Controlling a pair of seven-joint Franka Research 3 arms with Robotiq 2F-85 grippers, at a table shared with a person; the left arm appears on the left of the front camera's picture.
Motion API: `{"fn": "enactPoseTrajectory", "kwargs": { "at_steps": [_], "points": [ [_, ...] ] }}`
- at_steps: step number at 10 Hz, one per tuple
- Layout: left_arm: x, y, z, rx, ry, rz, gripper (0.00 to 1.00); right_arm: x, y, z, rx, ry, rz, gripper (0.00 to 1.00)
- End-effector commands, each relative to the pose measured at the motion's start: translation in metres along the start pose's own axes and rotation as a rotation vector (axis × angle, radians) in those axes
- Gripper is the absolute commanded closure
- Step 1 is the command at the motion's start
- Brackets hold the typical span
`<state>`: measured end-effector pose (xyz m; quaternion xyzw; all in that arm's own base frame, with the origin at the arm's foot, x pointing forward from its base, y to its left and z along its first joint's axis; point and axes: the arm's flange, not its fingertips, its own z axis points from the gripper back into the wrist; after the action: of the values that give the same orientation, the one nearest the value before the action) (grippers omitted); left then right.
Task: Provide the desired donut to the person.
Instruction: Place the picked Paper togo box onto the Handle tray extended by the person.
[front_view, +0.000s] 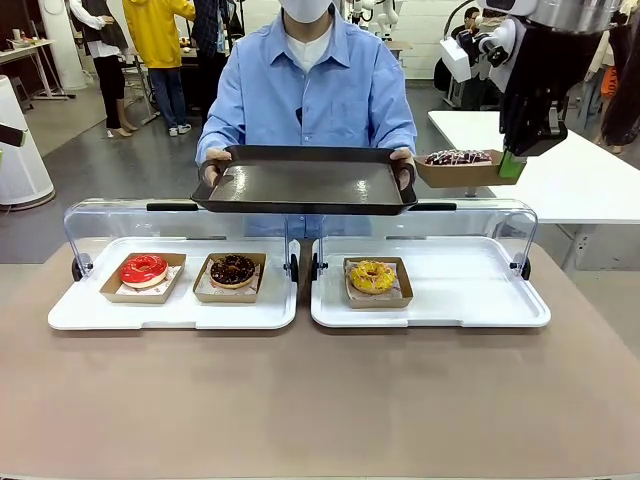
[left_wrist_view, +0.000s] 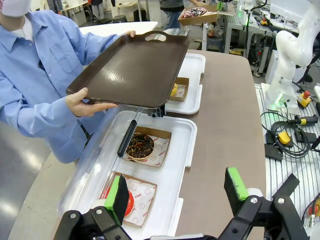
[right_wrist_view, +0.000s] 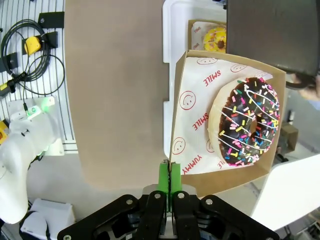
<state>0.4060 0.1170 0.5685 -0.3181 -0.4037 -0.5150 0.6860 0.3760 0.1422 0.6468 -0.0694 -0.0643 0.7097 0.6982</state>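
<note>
In the front view, the person (front_view: 308, 95) stood at the far side of the bench (front_view: 320, 400) and held a dark brown serving tray (front_view: 305, 182) level by both short ends. To the picture's right of that tray, and raised well above the bench, the right pincer (front_view: 508, 165) gripped the end of a shallow cardboard box (front_view: 462, 174) carrying the sprinkled donut (front_view: 458, 157); the box's near end sat just beside the person's hand. On the bench lay two white display trays with their clear lids (front_view: 110, 215) tipped back: the left display tray (front_view: 90, 318) held a red-glazed donut (front_view: 144, 270) and a chocolate donut (front_view: 233, 270), and the right display tray (front_view: 480, 300) held a yellow donut (front_view: 372, 277), each in its own box. In the left wrist view, the left pincer (left_wrist_view: 177, 192) hung above the left display tray with its jaws spread wide and nothing between them; one green pad partly covered the red-glazed donut, and the chocolate donut lay farther along. The serving tray appeared tilted here, with the person's thumb on its near rim. In the right wrist view, the right pincer's jaws were closed tight on the thin side wall of the cardboard box. Inside, the sprinkled donut rested on a paper liner (right_wrist_view: 197, 125) printed "SMILE" and "YUMMY". The yellow donut and a corner of the serving tray lay beyond it.
</note>
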Motion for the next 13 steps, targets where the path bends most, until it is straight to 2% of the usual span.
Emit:
{"fn": "enactPoseTrajectory", "kwargs": {
  "at_steps": [1,10,13],
  "points": [
    [0.001,0.0,0.001,0.003,-0.001,-0.003,0.0,-0.002,0.004,-0.004,-0.001,0.005,-0.002,1.0],
    [0.001,0.0,0.001,0.003,-0.001,-0.003,0.0,0.0,0.0,0.0,0.0,0.0,0.0,0.99],
    [0.001,0.0,0.001,0.003,-0.001,-0.003,0.0,0.043,-0.025,0.013,-0.04,-0.001,-0.036,0.99]
  ]
}}
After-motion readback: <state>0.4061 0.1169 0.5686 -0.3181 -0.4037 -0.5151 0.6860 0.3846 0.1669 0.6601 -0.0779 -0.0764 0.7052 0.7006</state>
